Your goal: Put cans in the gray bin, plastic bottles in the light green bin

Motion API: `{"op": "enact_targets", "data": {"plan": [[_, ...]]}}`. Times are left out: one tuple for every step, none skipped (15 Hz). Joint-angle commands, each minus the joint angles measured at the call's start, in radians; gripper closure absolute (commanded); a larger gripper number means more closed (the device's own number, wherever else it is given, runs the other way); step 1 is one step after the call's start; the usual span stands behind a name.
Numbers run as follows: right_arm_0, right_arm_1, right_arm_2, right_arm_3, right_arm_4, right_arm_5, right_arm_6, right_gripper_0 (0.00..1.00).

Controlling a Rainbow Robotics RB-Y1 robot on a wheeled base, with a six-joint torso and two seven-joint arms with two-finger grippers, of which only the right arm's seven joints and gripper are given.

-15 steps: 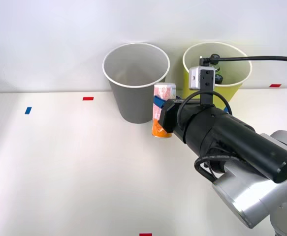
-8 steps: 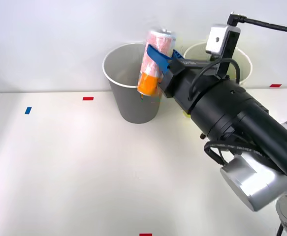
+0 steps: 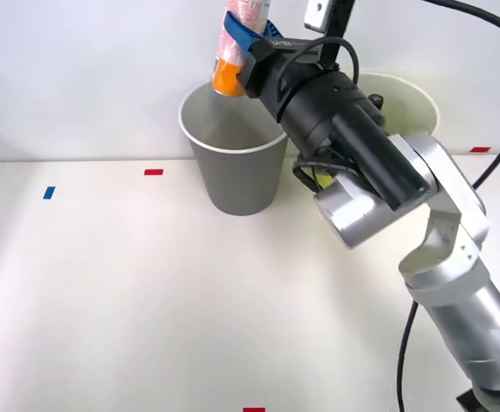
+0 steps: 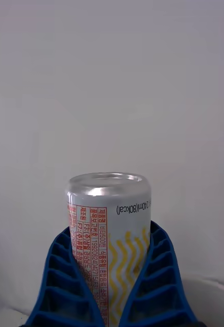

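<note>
Front view: right gripper point(image 3: 243, 36) clamped on the can point(image 3: 236, 47), lifted & tilted, orange end lowest. Gray bin point(image 3: 237, 163) sits directly under the jaws, mouth open below the can. Light green bin point(image 3: 412, 107) behind the arm, off to the side. Can not yet dropped; judging by that, release is what's left for it. Can't tell re: bottles.

Right wrist view: blue fingers point(image 4: 66, 276) squeezed on both sides of the can point(image 4: 109, 230), silver end pointing away from the jaws. Label print legible here, not in front view; bins visible in front view, not here.
</note>
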Motion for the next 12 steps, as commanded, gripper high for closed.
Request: {"op": "enact_targets", "data": {"plan": [[-0.049,0.044,0.002,0.101,0.059,-0.001,0.004,1.00],[-0.062,0.061,0.002,0.134,0.077,-0.001,0.004,1.00],[-0.072,0.078,-0.001,0.166,0.103,-0.002,0.004,1.00],[-0.088,0.096,-0.003,0.201,0.135,-0.004,0.004,1.00],[-0.095,0.107,-0.004,0.223,0.152,-0.004,0.004,1.00],[-0.103,0.118,-0.007,0.239,0.172,-0.004,0.004,1.00],[-0.121,0.127,-0.010,0.272,0.188,-0.004,0.006,1.00],[-0.132,0.133,-0.016,0.289,0.198,-0.010,0.006,1.00],[-0.135,0.136,-0.023,0.295,0.209,-0.013,0.006,1.00],[-0.135,0.138,-0.023,0.295,0.220,-0.015,0.006,1.00],[-0.134,0.141,-0.024,0.295,0.240,-0.013,0.007,1.00],[-0.135,0.141,-0.024,0.296,0.255,-0.013,0.009,1.00]]}}
